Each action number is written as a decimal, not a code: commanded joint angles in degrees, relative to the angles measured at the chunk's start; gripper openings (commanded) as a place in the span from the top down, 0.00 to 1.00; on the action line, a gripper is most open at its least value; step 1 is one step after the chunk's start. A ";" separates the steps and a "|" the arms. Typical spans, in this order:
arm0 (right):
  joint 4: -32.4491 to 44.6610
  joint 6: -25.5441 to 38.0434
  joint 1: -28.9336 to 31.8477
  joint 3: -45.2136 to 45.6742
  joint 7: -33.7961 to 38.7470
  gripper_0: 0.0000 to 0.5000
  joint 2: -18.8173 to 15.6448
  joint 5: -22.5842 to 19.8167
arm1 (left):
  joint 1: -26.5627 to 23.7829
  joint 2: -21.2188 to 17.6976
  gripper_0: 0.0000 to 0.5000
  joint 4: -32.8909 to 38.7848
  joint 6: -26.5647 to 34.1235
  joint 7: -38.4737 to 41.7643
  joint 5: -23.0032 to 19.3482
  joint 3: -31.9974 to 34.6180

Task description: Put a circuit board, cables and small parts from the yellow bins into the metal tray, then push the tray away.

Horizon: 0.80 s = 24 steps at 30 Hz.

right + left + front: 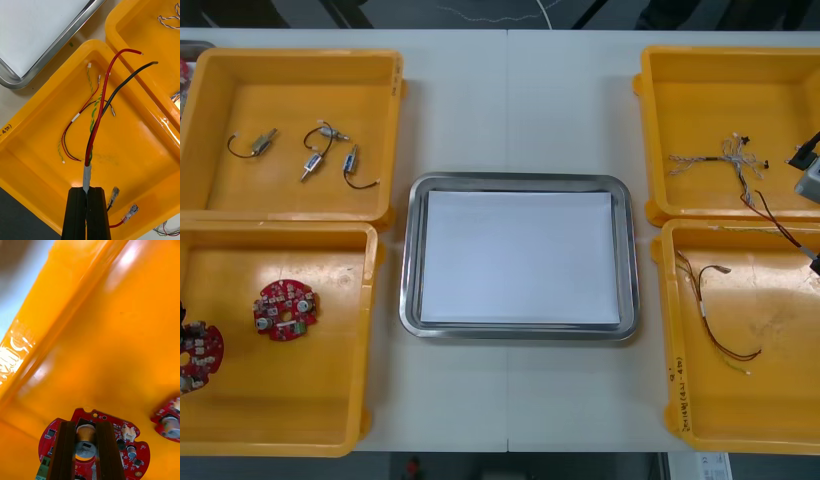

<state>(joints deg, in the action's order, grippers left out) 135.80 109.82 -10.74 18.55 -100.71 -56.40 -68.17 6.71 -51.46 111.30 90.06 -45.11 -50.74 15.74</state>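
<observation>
The metal tray (pixel 412 250) sits at the middle of the light table (pixel 510 110), between the pairs of bins; its inside is white and nothing lies in it. On the robot's left, the far left bin (pixel 290 95) holds four small metal parts (pixel 312 165), each with a short black lead, two of them lying together with their leads crossing. The near left bin (pixel 300 395) holds two round boards. The gripped circuit board (pixel 198 350) lies by the bin's outer wall, where the left gripper (pixel 85 425) has its fingers closed against a raised cylindrical component on the board, one finger on each side. The second circuit board (pixel 285 308) lies loose just beside it, nearer the tray. On the robot's right, the far right bin (pixel 720 100) holds twisted blue and white cables (pixel 710 160) in a loose tangle. The near right bin (pixel 770 400) holds a red and yellow cable (pixel 704 312) lying on its floor. Above that bin the right gripper (pixel 87 189) has its fingers pressed together on the pale sleeve of a red and black cable (pixel 97 123). Its free ends reach out over the wall between the two right bins.
</observation>
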 commanded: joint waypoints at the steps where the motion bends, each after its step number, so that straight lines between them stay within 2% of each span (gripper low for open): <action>1: 0.17 0.18 0.63 -0.35 -1.77 1.00 -2.23 0.58 | -4.87 -1.63 1.00 4.36 5.04 -0.86 -0.41 1.84; 3: 0.17 0.18 0.63 -0.44 -1.77 1.00 -2.23 0.58 | -6.10 -2.33 1.00 5.68 6.80 -1.03 -0.76 1.76; 8: 0.17 0.18 0.63 -0.44 -1.77 1.00 -2.23 0.67 | -11.02 -4.53 1.00 7.79 12.42 -2.00 -4.72 1.76; 14: 0.17 0.18 0.63 -0.35 -1.77 1.00 -2.23 0.84 | -17.17 -4.88 1.00 9.46 19.63 -3.05 -9.38 0.70; 18: 0.17 0.18 0.63 -0.35 -1.77 1.00 -2.23 0.93 | -20.95 -4.88 1.00 11.66 19.94 -3.05 -9.46 -2.02; 24: 0.17 0.18 0.54 -0.44 -1.77 1.00 -2.23 0.84 | -28.42 -4.88 1.00 12.62 19.94 -2.88 -10.25 -9.58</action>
<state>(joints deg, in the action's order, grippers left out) 135.77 109.82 -10.71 18.55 -100.71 -56.40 -67.68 -16.41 -53.64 122.00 109.43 -45.18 -60.20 10.45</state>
